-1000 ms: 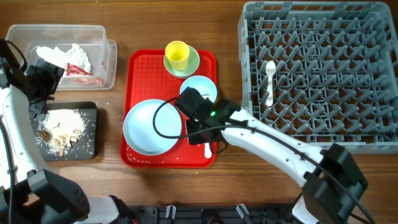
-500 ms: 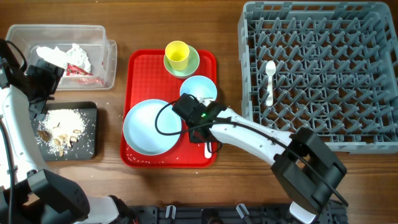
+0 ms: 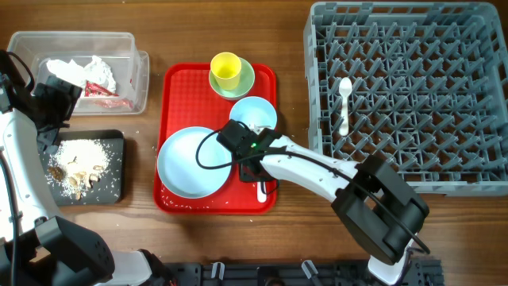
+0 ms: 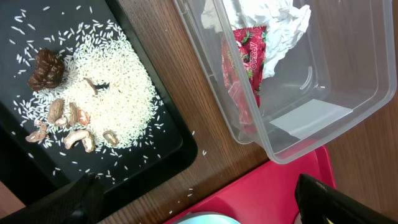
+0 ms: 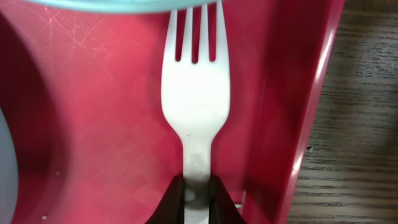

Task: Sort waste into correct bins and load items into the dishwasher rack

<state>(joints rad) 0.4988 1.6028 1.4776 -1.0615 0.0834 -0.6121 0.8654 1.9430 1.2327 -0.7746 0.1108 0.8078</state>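
My right gripper (image 5: 198, 198) is shut on the handle of the white plastic fork (image 5: 196, 106), which lies flat on the red tray (image 5: 93, 124); in the overhead view the gripper (image 3: 255, 173) is between the light blue plate (image 3: 189, 163) and the tray's right rim. The light blue bowl (image 3: 255, 114) is just behind it. The yellow cup (image 3: 226, 70) stands in the pale green small bowl (image 3: 243, 86). The white spoon (image 3: 344, 99) lies in the grey dishwasher rack (image 3: 405, 171). My left gripper (image 4: 205, 208) is open and empty, above the clear tub (image 4: 323, 112) and the black tray (image 4: 155, 143).
The clear tub (image 3: 79, 44) holds crumpled napkins (image 4: 267, 18) and a red wrapper (image 4: 245, 53). The black tray (image 3: 115, 179) holds rice and brown food scraps (image 4: 62, 118). Loose rice grains lie on the wood beside it. The rack fills the right side.
My right gripper has shifted a little left and down over the fork's handle, and the right arm's elbow has swung left. The left arm has not moved.
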